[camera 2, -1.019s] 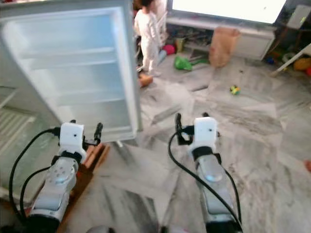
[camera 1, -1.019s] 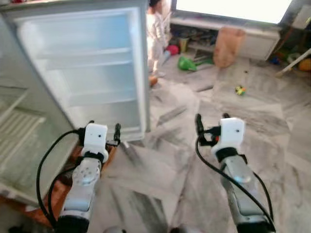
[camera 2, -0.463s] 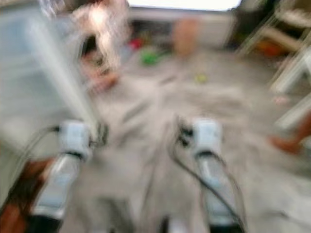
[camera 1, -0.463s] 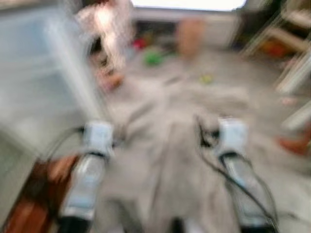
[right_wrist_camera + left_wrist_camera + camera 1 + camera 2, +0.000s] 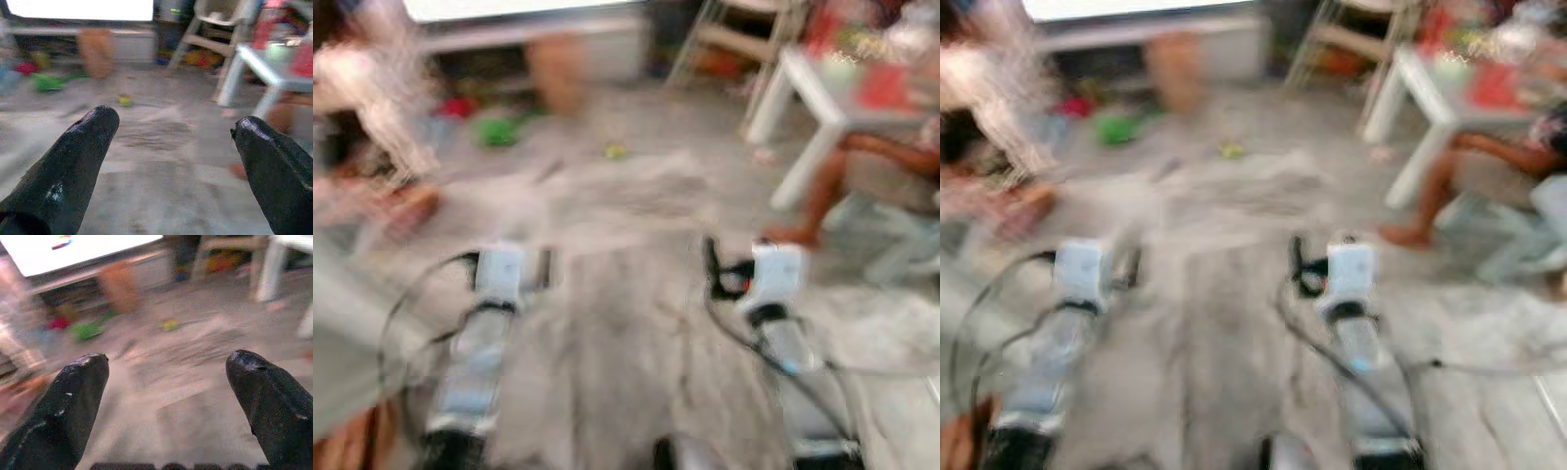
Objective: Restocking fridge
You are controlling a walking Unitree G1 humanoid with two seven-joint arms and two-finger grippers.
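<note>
Now the whole view has swung away: a second ago the open fridge filled the left of the head views, and only a bit of its door still shows at their lower left edge, so the robot has turned rightward on the grey marble floor (image 5: 636,333), blur and all. Ahead sits a white tabletop (image 5: 822,88) strewn with colourful things too smeared to name, with a seated person's leg (image 5: 832,186) beside it. Off to the left a small person in white (image 5: 362,78) shows as a streak, near a green toy (image 5: 499,129) and a brown bag (image 5: 556,73) by the low white shelf. Left pincer (image 5: 166,377) is held out front, fingers spread wide, holding nothing; right pincer (image 5: 176,142) likewise spread and empty, aimed toward the tabletop. My read: with the fridge behind and to the left and both pincers empty, this is the fetch leg, heading for stock to carry back, and the seated person's feet lie close to the path
</note>
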